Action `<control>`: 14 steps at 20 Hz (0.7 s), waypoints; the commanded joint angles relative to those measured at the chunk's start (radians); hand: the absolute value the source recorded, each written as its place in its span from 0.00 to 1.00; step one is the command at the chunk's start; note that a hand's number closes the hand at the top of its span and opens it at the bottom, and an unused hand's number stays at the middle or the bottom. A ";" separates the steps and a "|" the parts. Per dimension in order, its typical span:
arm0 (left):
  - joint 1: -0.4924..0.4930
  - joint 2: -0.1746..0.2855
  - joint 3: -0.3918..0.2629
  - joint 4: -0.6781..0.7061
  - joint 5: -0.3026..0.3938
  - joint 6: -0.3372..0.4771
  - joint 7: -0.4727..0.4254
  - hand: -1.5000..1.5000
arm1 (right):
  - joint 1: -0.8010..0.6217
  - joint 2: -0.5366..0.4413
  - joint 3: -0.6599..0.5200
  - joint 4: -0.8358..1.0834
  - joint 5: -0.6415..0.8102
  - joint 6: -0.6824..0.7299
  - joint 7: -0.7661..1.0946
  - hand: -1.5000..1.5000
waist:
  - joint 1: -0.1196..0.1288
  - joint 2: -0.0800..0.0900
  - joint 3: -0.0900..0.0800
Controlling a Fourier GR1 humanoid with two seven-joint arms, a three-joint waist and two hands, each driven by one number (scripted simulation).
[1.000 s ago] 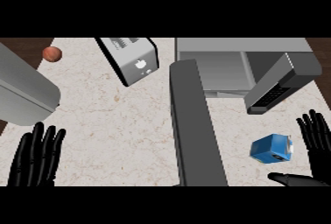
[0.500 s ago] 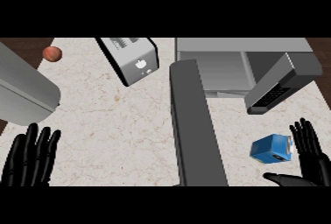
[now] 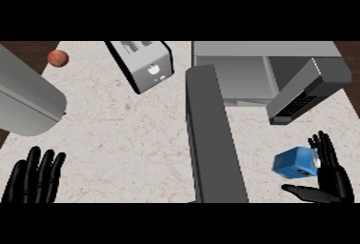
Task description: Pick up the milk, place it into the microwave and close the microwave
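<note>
Pale speckled stone counter (image 3: pixel 126 124) fills the head view, with dark wood showing at the upper corners.

Microwave (image 3: pixel 239 71): stands at the upper right, cavity exposed. Its door (image 3: pixel 211 143) is swung out and runs as a long dark grey slab down the middle of the counter to the lower edge. A grey block with a dark keypad patch (image 3: pixel 306 90) sits at its right side.

Milk (image 3: pixel 294 162): a small blue carton, tilted, on the counter right of the door and below the keypad block. It is outside the microwave.

Right hand (image 3: pixel 334 178): lower right, fingers straight and pointing up just beside the carton's right face, thumb (image 3: pixel 306 192) stretched out below the carton. Nothing is grasped; contact with the carton cannot be confirmed.

Left hand (image 3: pixel 32 181): at the lower left edge, fingers straight and up, holding nothing.

Other items: a silver toaster (image 3: pixel 144 64) at upper centre, a small reddish-brown ball (image 3: pixel 57 57) at upper left, and a large grey rounded body (image 3: pixel 25 102) along the left edge.
</note>
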 commanded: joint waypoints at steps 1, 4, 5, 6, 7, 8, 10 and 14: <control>0.025 0.011 -0.016 0.006 0.000 -0.007 -0.032 0.00 | -0.141 -0.047 -0.020 0.271 0.034 -0.005 -0.128 0.00 | 0.007 0.002 0.001; -0.036 0.006 0.011 0.056 0.016 -0.006 -0.020 0.00 | -0.142 -0.074 -0.012 0.386 0.058 0.021 -0.246 0.00 | 0.003 0.003 0.001; -0.036 -0.014 -0.026 0.014 -0.022 0.023 0.012 0.00 | -0.196 -0.097 -0.018 0.443 0.063 0.011 -0.235 0.00 | 0.006 0.003 0.001; -0.039 -0.005 0.005 -0.004 0.008 0.019 0.034 0.00 | -0.176 -0.105 -0.012 0.466 0.074 0.022 -0.282 0.00 | 0.006 0.003 0.002; -0.075 0.004 0.048 0.024 0.032 0.005 0.031 0.00 | -0.177 -0.079 0.024 0.405 0.082 0.042 -0.251 1.00 | 0.003 0.003 0.001; -0.011 0.004 0.006 -0.001 0.029 0.003 0.016 0.00 | -0.138 -0.036 0.078 0.342 0.138 -0.027 -0.284 1.00 | 0.005 0.001 0.001; 0.021 0.011 -0.014 -0.039 0.007 0.006 0.012 0.00 | -0.149 -0.078 0.090 0.329 0.183 -0.115 -0.320 1.00 | 0.011 0.000 0.001; 0.000 -0.012 -0.052 0.007 -0.031 0.028 0.002 0.00 | -0.131 -0.029 0.076 0.358 0.124 -0.006 -0.401 1.00 | 0.001 0.001 0.002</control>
